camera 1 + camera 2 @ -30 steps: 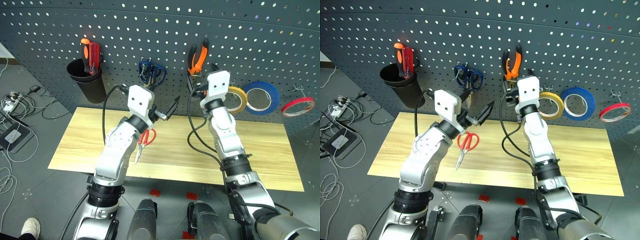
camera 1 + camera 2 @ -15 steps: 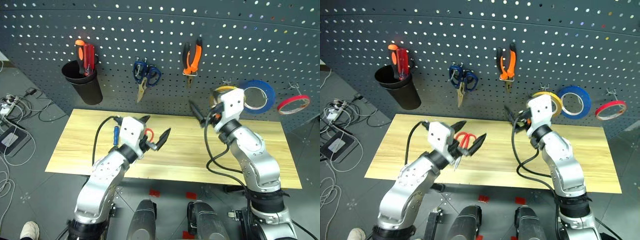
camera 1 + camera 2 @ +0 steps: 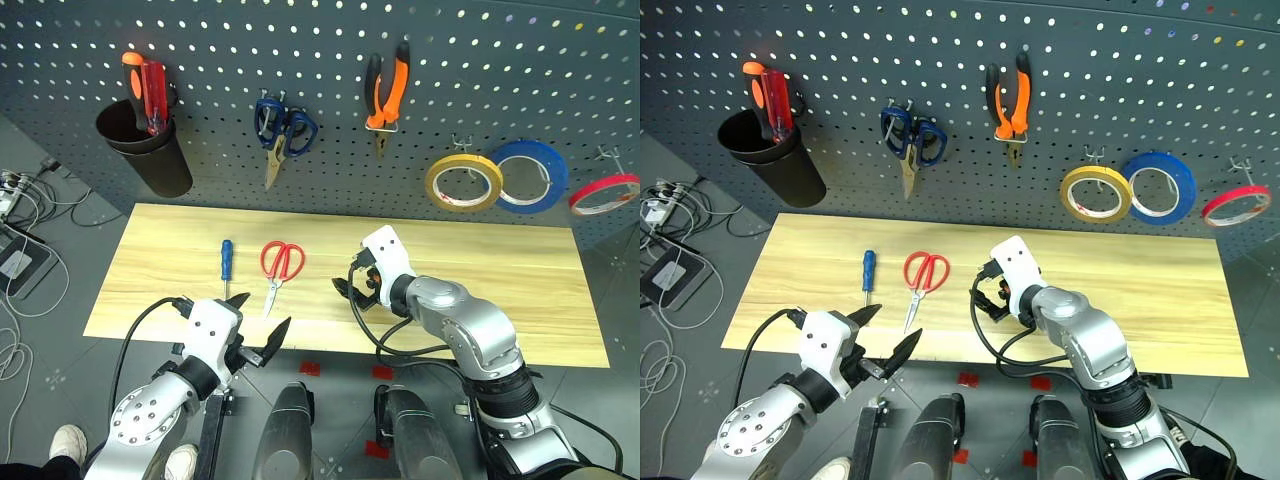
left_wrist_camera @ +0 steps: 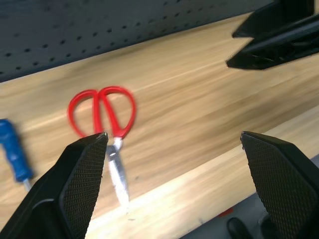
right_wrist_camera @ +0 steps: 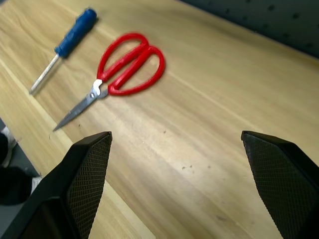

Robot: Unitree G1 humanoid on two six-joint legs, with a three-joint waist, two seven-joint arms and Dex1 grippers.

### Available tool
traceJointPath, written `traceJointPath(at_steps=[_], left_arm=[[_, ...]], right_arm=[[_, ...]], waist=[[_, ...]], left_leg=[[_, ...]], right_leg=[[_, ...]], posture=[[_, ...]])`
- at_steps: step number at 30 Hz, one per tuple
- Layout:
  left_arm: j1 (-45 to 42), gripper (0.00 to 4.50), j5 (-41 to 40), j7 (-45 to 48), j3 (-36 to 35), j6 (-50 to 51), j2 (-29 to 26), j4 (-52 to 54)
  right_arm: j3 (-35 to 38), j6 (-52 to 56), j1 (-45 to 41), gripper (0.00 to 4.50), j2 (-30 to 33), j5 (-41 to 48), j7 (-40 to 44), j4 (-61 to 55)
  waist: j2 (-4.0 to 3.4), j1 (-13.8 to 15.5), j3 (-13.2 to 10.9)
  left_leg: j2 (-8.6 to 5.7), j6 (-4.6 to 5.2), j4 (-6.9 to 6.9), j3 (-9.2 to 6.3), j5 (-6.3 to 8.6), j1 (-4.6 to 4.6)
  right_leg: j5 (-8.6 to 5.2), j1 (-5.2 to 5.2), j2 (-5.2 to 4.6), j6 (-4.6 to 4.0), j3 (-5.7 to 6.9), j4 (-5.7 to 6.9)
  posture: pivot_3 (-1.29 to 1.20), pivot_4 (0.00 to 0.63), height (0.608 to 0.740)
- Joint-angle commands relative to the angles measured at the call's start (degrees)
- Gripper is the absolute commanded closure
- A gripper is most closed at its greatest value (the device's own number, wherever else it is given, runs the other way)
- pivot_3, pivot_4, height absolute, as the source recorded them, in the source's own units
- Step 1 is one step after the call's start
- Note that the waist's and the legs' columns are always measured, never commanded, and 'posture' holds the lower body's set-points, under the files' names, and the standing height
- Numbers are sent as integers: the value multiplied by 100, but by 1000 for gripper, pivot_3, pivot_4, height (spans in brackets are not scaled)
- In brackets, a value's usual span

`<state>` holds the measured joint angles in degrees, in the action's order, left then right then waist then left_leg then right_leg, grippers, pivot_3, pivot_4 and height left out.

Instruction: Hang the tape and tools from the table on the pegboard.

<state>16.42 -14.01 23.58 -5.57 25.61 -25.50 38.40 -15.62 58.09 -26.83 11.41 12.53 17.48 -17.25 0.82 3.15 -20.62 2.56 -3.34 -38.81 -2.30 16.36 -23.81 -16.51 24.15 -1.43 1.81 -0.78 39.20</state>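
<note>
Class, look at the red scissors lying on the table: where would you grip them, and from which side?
Probably from above, across the narrow neck where handles meet blades. The red scissors lie flat on the table, closed, loops toward the pegboard, tips toward the robot. The neck is slimmest, and gripping there keeps the loops free for a hook.

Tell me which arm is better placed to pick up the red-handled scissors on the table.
Probably the left. The right gripper hangs open over the pale wooden table, to the right of the red-handled scissors. The left gripper, also open, reaches over the table's near edge, by the scissors' tips.
</note>
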Motion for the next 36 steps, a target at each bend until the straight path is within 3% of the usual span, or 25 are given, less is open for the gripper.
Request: traceJointPath(at_steps=[1, 10, 18, 22, 31, 36], left_arm=[[-536, 0, 194, -257, 161, 427, -22, -143], [-2773, 0, 628, -587, 550, 1359, -8, -1883], [-3966, 0, 1200, -1095, 990, 1680, 409, -3423], [-4041, 0, 1251, -1114, 1014, 1904, 497, -3431], [-3196, 0, 1302, -1269, 879, 3323, 406, -1632], [-3042, 0, 1312, -1395, 826, 3390, 478, -1592]], right_arm=[[156, -579, 188, 58, 308, 131, 450, -381], [827, -1965, 1309, 58, 1409, 780, 1848, -1440], [997, -2441, 1709, 58, 1649, 1371, 2426, -2055], [1000, -2430, 1677, 58, 1763, 1507, 2495, -2151], [1163, -2290, 1602, 58, 1861, 1759, 2376, -2115], [1137, -2222, 1636, 58, 1903, 1871, 2374, -2197]], waist=[[-7, 50, -35], [1, -26, -62], [30, -187, -104], [42, -210, -154], [45, -235, -227], [46, -210, -252]], left_leg=[[-1, 0, -2, -2, 0, 0], [3, -2, -2, 2, -1, -1], [4, -2, -2, 2, -1, -6], [6, -4, -4, 2, -2, -7], [9, -9, -4, -4, -5, -7], [5, -7, -4, -2, -4, -7]], right_leg=[[0, 0, 0, 0, 2, 6], [0, 3, 10, 2, 0, 6], [0, 2, 11, 3, 1, -4], [1, 3, 12, 3, 2, -3], [0, 1, 9, 3, -1, -4], [0, 1, 5, 3, 0, -2]], posture=[[224, 429, 740], [115, 409, 740], [41, 423, 740], [28, 437, 740], [52, 448, 740], [62, 456, 740]])
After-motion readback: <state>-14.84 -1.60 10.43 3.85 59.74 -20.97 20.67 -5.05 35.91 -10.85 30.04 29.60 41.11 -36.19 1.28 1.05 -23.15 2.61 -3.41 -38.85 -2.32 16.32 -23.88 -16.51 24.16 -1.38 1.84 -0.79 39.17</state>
